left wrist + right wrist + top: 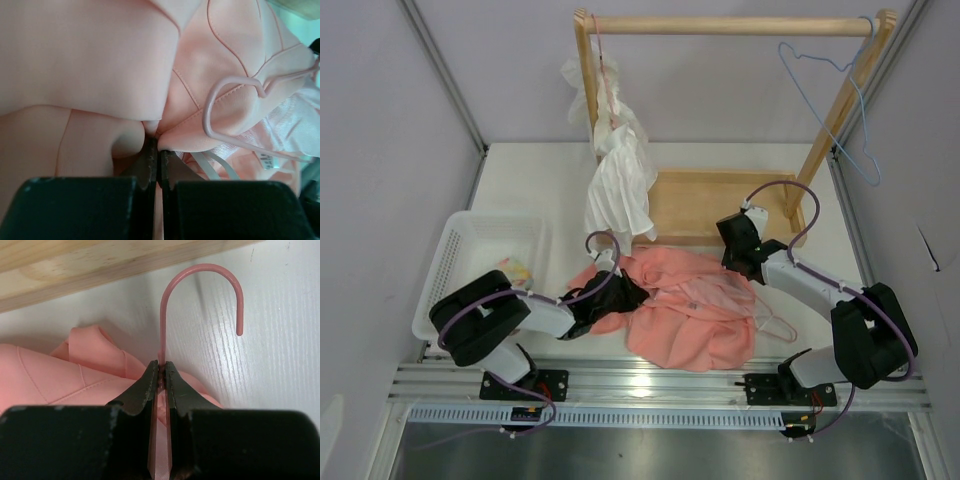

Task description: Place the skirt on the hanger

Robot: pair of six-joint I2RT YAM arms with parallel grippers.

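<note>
The salmon-pink skirt lies crumpled on the table between the arms. My left gripper is at its left edge, shut on a fold of the skirt; the jaws pinch the fabric. The pink hanger lies mostly inside and under the skirt. A wire loop pokes out at the skirt's right side and lies on the fabric in the left wrist view. My right gripper is at the skirt's far right corner, shut on the hanger's neck. The hook points at the wooden base.
A wooden rack stands on its base at the back. A white ruffled garment hangs from its left end and a light-blue hanger from its right. A white basket on the left holds a patterned cloth.
</note>
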